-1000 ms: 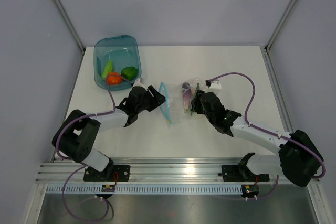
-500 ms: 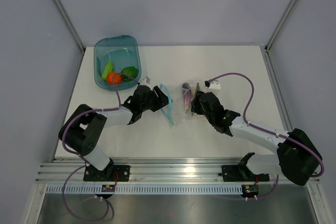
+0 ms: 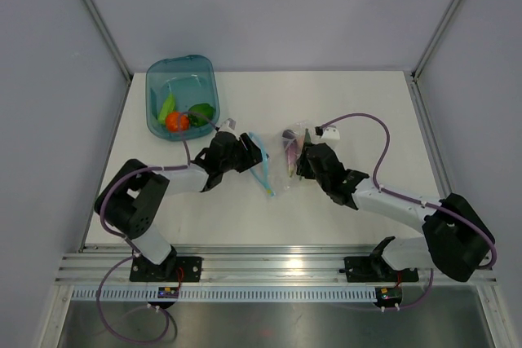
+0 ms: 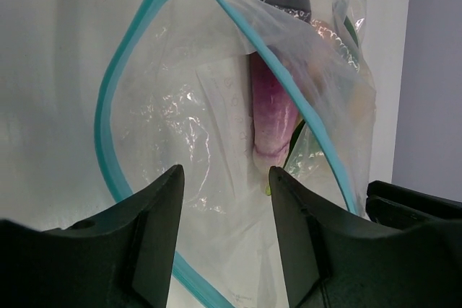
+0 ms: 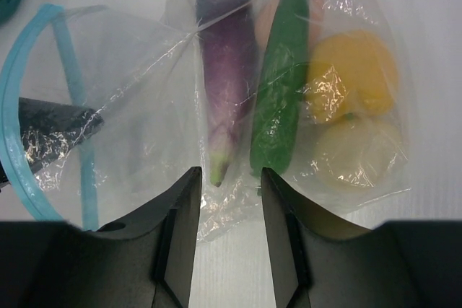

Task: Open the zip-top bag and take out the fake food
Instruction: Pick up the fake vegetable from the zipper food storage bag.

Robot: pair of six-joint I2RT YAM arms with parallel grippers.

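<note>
The clear zip-top bag [image 3: 277, 167] lies on the table between my two grippers, its teal zip strip [image 4: 108, 106] spread in an open loop. Inside it are a purple eggplant [image 5: 225, 63], a long green pod [image 5: 281, 84], a yellow lemon [image 5: 354, 70] and a white egg [image 5: 357, 149]. My left gripper [image 4: 225, 178] is open at the bag's mouth, over the lower film, facing the eggplant [image 4: 273, 106]. My right gripper [image 5: 229, 178] is open at the bag's side, with the crinkled edge between its fingertips.
A teal translucent tub [image 3: 155, 79] stands at the back left, holding a tomato [image 3: 176, 121], a green pepper [image 3: 201, 110] and a green pod [image 3: 167, 106]. Grey walls enclose the table, and a metal rail runs along the near edge.
My left gripper has moved right, up to the bag's mouth, and the zip strip has shifted slightly. The right gripper has barely moved.
</note>
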